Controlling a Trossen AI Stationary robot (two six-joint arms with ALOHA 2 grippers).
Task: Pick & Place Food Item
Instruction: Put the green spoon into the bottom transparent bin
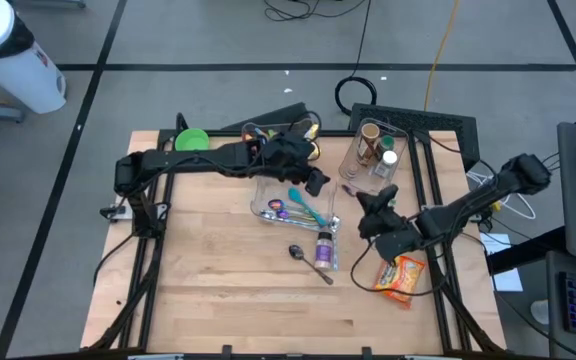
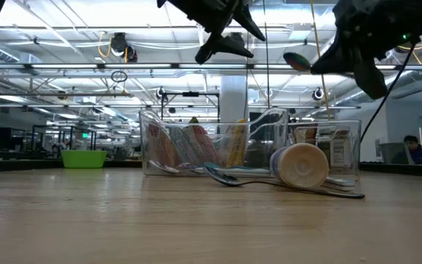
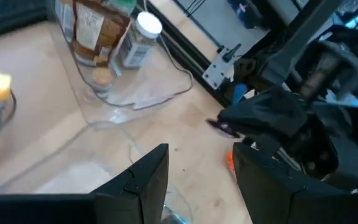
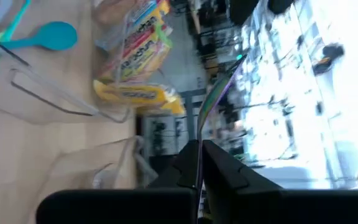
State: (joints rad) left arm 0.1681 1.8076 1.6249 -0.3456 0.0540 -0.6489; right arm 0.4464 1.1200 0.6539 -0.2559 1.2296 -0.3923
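From above I can see the spoon's bowl, and my right wrist view shows its thin shimmering handle (image 4: 219,93) pinched in the right gripper (image 4: 201,163), fingers pressed together on it. In the low view the spoon (image 2: 297,60) hangs high over the clear bin (image 2: 152,139), lying almost level, its bowl pointing away from the fingers. The left gripper (image 3: 197,180) hovers near, half spread, holding nothing.

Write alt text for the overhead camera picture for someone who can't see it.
Two dark robot arms reach over a wooden table: the left gripper hangs open above a clear bin of utensils, the right gripper is shut on a thin utensil. An orange snack bag lies near the right arm.
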